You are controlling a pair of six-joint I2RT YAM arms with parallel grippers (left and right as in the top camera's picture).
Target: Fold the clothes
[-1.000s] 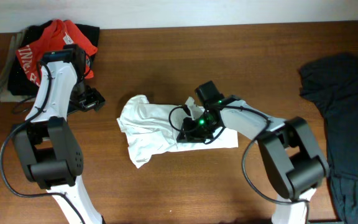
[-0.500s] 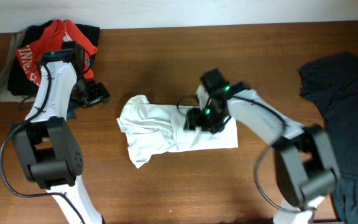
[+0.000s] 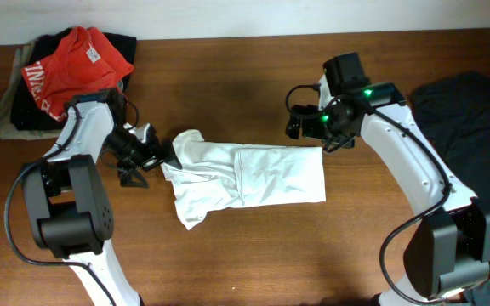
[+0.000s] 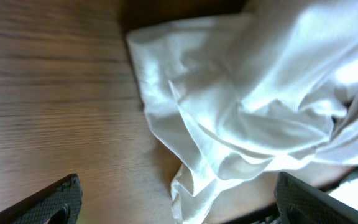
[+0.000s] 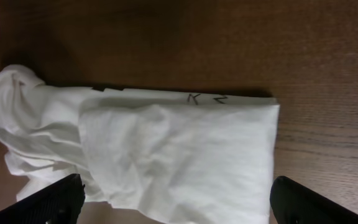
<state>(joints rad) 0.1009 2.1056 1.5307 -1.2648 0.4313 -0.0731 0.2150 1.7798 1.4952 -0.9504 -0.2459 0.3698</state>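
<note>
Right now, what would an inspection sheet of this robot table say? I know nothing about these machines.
Surface: brown wooden table, grain visible.
Job's things: white T-shirt mid-table, right part folded flat, left end bunched.
Clutter: red garment with white lettering, far left corner; black T-shirt at the right edge.
Grippers: left gripper open at the shirt's bunched end; right gripper open above the shirt's far edge, holding nothing.
Cables: black cable loops along both arms.
Surroundings: white wall behind the table.
</note>
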